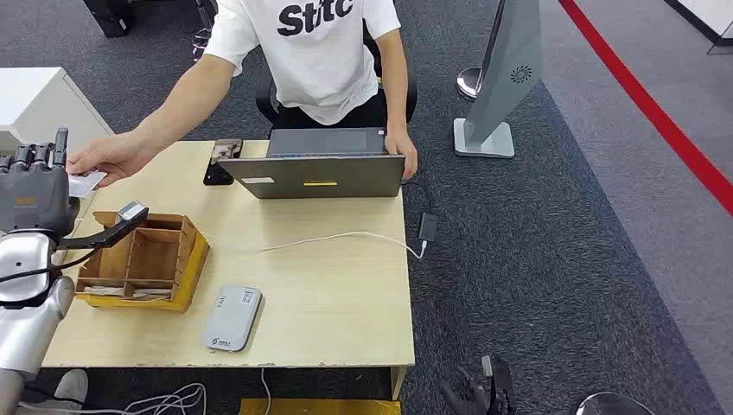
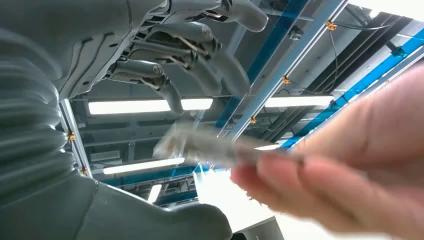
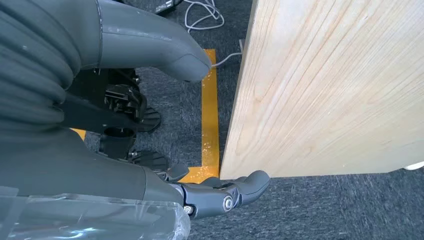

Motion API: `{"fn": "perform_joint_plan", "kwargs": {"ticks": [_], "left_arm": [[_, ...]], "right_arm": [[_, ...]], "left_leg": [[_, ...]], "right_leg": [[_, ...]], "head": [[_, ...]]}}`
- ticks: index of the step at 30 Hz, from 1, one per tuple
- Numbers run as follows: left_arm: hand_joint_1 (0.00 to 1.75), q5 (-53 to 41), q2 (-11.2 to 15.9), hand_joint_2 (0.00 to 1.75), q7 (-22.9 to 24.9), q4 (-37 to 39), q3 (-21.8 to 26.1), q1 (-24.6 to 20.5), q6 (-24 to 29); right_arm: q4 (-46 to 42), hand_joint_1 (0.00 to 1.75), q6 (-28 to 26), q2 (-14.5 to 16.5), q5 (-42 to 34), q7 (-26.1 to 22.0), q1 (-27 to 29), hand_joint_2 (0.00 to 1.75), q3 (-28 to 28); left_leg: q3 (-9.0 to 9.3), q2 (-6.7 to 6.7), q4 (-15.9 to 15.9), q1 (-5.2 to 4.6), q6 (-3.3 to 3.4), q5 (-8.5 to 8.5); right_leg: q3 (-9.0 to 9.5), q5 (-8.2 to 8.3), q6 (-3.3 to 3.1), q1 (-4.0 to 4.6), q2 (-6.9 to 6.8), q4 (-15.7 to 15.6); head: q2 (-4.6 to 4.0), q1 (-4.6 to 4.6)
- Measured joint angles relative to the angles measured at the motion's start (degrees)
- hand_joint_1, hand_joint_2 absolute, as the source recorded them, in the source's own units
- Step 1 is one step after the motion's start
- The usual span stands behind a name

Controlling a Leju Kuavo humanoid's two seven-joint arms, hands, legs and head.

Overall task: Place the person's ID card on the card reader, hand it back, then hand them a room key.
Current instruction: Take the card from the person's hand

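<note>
A person in a white T-shirt reaches across the table and holds a white ID card (image 1: 86, 181) out at the far left corner. My left hand (image 1: 35, 188) is raised just beside it, fingers up and apart. Close up, the blurred card (image 2: 210, 149) sits pinched in the person's fingers (image 2: 350, 170), lying between my left hand's (image 2: 125, 60) fingers and thumb without touching them. The grey card reader (image 1: 232, 317) lies near the table's front edge. My right hand (image 1: 474, 393) hangs empty below the table's front right corner, its fingers (image 3: 235, 192) loose by the table edge.
A wooden compartment box (image 1: 143, 259) stands beside my left arm. A grey laptop (image 1: 321, 164), a black phone (image 1: 222, 161) and a white cable (image 1: 346, 238) lie on the wooden table (image 1: 346, 303). A grey sign stand (image 1: 506, 86) is on the carpet to the right.
</note>
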Motion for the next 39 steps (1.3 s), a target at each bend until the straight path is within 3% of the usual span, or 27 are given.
{"fn": "perform_joint_plan", "kwargs": {"ticks": [19, 23, 39], "left_arm": [[0.00, -0.01, 0.30, 1.75, 0.11, -0.51, -0.02, 0.43, -0.02], [1.73, -0.01, 0.30, 1.75, 0.02, -0.51, -0.02, 0.46, 0.01], [1.75, 0.00, 0.31, 1.75, -1.03, -0.66, -0.02, 1.20, 0.17]], "right_arm": [[0.02, 0.00, -0.22, 0.02, 0.23, -0.08, 0.00, 1.75, 0.07], [0.02, 0.00, -0.22, 0.02, 0.24, -0.09, 0.00, 1.75, 0.10], [0.04, 0.00, -0.58, 0.20, 0.58, -0.16, 0.00, 1.75, 1.09]], "left_leg": [[-0.04, 0.00, 0.00, 0.00, 0.00, 0.03], [-0.04, 0.00, 0.00, 0.00, 0.00, 0.03], [-0.07, 0.01, 0.00, 0.00, -0.01, 0.04]], "right_leg": [[-0.03, 0.01, 0.00, 0.00, -0.01, 0.00], [-0.04, 0.01, 0.00, 0.00, -0.01, 0.00], [-0.07, 0.05, 0.01, 0.00, 0.01, 0.01]], "head": [[0.00, -0.01], [0.00, -0.01], [0.00, 0.00]]}}
